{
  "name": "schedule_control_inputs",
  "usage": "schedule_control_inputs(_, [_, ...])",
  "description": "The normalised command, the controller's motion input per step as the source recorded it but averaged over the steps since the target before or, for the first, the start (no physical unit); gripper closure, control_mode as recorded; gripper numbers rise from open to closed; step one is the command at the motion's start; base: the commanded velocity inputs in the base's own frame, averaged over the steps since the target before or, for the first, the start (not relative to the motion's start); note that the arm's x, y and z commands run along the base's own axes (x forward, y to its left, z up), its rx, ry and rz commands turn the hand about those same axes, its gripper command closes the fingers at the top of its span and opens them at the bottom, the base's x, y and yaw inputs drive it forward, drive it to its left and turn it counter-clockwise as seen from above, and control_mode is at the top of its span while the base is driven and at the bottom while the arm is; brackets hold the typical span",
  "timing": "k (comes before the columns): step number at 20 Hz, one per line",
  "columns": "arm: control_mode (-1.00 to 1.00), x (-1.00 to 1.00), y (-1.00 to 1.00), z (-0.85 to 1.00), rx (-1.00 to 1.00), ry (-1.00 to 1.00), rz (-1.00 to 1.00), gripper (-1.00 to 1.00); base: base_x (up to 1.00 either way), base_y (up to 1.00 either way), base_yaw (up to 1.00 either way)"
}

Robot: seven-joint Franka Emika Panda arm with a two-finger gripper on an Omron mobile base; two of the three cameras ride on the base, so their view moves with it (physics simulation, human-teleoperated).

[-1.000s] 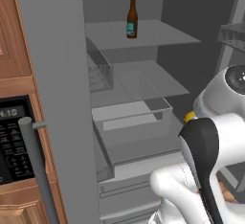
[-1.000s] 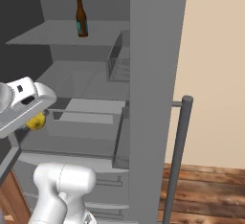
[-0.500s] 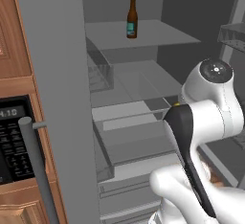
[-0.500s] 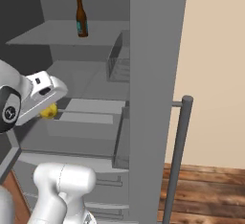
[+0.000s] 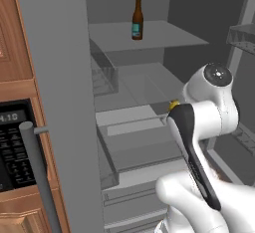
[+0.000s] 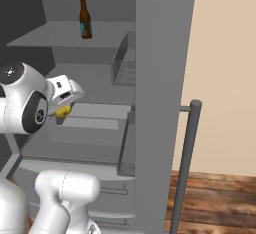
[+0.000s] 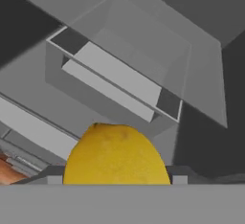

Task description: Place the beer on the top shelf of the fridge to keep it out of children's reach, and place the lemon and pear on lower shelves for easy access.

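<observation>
2 base cameras flank the arm, sharing the open fridge point(image 5: 60, 77); the hand camera looks closely down at its drawers.

Dark brown beer point(image 5: 137, 19) with teal-blue label. Plain grey fridge point(image 5: 64, 102), grey shelves. Bright yellow lemon point(image 7: 116, 155). Wood-brown cabinet point(image 5: 15, 38); black microwave panel point(image 5: 15, 150). Brown plank floor point(image 6: 215, 203).

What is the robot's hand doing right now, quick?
Gripper: closed on the lemon, carrying it toward the fridge's lower shelves.
</observation>
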Motion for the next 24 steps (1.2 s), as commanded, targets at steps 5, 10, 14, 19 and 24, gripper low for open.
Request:
schedule_control_inputs(5, [-1.0,0.62,0.0,-0.05,0.15,0.0,0.0,1.0,0.0,0.0,0.0])
schedule_control_inputs(10, [-1.0,0.55,0.04,-0.17,0.06,0.0,0.0,1.0,0.0,0.0,0.0])
schedule_control_inputs(14, [-1.0,0.58,0.0,-0.28,0.01,0.0,0.0,1.0,0.0,0.0,0.0])
schedule_control_inputs(19, [-1.0,0.69,0.02,-0.27,0.0,0.0,0.0,1.0,0.0,0.0,0.0])
schedule_control_inputs(24, [-1.0,0.72,0.08,-0.25,0.0,0.0,0.0,1.0,0.0,0.0,0.0])
